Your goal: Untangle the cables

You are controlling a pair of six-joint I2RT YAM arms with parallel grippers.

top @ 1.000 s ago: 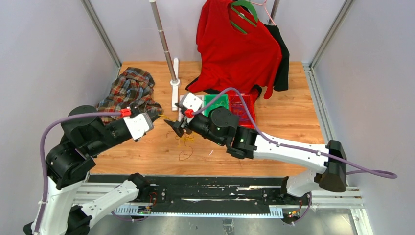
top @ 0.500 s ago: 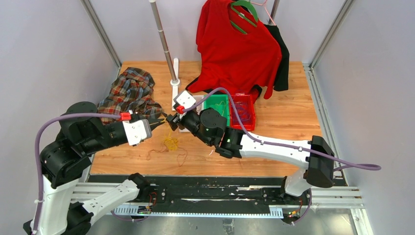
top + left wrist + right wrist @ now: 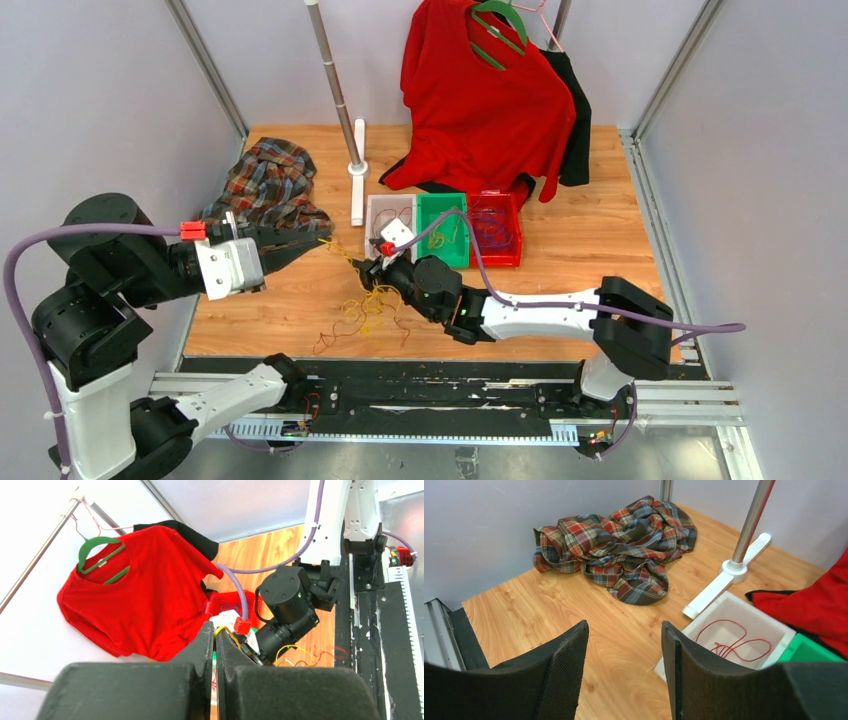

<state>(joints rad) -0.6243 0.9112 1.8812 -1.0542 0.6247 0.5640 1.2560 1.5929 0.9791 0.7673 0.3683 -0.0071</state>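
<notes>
We're partway: the bins [image 3: 497, 263] hold a few strands, but most cables [image 3: 365, 312] hang tangled in the air beside our right gripper [image 3: 363, 272], jaws wide and empty, with the left gripper [image 3: 318, 240] pinched on a yellow strand [image 3: 336, 249].

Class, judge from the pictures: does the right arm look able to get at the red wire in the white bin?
Probably yes. The right end effector is open and empty, and the red wire lies uncovered in the white bin just ahead, with nothing between.
</notes>
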